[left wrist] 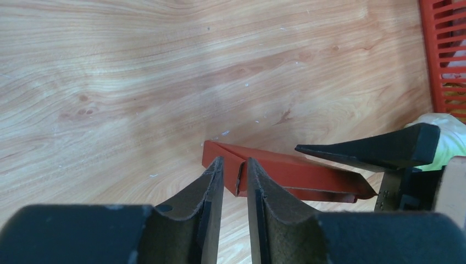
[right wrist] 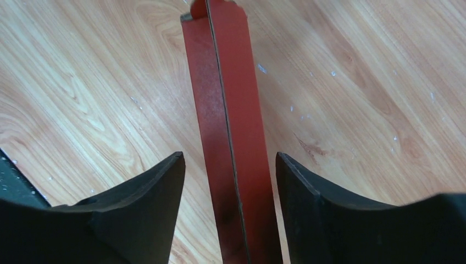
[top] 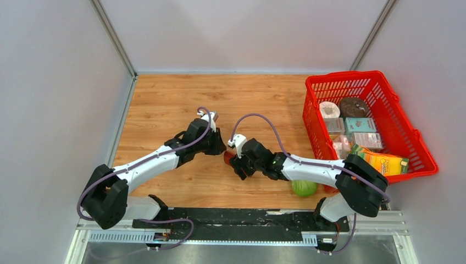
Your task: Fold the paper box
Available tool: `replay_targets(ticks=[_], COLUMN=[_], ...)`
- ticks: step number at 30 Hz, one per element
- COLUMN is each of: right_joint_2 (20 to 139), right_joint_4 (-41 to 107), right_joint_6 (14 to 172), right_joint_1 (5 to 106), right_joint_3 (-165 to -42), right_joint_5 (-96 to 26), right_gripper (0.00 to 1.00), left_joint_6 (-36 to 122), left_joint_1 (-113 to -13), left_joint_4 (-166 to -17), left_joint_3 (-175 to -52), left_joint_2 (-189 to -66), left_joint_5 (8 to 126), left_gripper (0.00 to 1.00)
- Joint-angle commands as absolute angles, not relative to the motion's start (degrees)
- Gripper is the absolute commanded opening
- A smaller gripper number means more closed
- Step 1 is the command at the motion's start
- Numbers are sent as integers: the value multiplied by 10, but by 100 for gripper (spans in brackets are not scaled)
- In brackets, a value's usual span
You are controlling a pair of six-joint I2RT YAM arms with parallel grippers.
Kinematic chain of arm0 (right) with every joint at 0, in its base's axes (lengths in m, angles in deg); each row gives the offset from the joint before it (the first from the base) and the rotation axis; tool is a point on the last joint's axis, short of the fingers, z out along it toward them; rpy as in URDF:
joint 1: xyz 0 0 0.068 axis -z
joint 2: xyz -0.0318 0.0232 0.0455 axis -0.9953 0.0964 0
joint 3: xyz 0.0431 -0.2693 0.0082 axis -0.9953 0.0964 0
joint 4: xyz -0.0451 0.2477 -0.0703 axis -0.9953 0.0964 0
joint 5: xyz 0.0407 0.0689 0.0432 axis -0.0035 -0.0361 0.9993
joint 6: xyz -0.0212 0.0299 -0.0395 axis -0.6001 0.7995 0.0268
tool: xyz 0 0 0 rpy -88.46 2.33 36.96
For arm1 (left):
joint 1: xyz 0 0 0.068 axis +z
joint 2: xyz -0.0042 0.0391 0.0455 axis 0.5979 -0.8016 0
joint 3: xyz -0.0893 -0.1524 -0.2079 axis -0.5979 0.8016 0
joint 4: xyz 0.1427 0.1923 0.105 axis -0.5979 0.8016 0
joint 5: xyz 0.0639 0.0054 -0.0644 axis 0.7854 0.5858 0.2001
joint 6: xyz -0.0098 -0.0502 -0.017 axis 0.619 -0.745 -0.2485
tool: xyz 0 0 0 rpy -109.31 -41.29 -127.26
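Left of the basket: we find the paper box (top: 228, 158) well apart from the bright red basket (top: 375, 75), between the tips of the two arms.
Box material: thin dark red cardboard, matte, with a smooth face and raw, slightly paler cut edges.
Box shape: a long narrow box that still has depth; a straight crease runs down its length, splitting it into two panels that meet at a shallow angle. The end away from the basket shows a small folded flap.
Box contact: we cannot tell whether it rests on the table (top: 165, 104) or hangs just over it.
Left gripper (left wrist: 235, 165): its dark, rough-faced wedge fingers are pressed nearly together, held just over the box end away from the basket.
Right gripper (right wrist: 229, 159): its black tapered fingers stand apart, one on each side of the box, with wood showing in both gaps.
Table: pale wood grain, wavy lines, a few small white specks.
Basket: plastic mesh, rectangular, with slotted walls and packaged goods inside.
Beside the basket's near left corner: a green round thing (top: 304, 188) on the wood, partly under the right arm.
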State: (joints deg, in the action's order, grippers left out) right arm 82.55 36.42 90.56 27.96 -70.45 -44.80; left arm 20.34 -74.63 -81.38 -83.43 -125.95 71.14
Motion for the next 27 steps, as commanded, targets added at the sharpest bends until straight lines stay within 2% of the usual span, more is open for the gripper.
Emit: replay_targets(ticks=[1,7,11,20,27], right_joint_2=[814,824,833,831,826], right_joint_4=[399,433,435,420,413], right_joint_6=[943,958,970,960,957], right_joint_1=[294,326,350,354,356], right_joint_3=[-756,-787,-790,-771,-765], right_joint_5=[-433,-380,-337,-329,-332], right_gripper=[67,70,70,68,66], left_joint_6=[208,158,109,-46,-156], left_joint_1=[-746,-703,-684,-683,-683], left_joint_4=[-821,-807,-767,-767,-752], left_joint_3=[-829,-835,-857,-868,-843], left_joint_2=[-1241,-1232,-1236,-1261,-1248], left_joint_5=[705,642,611,555,581], left_gripper=[32,45,45,47,50])
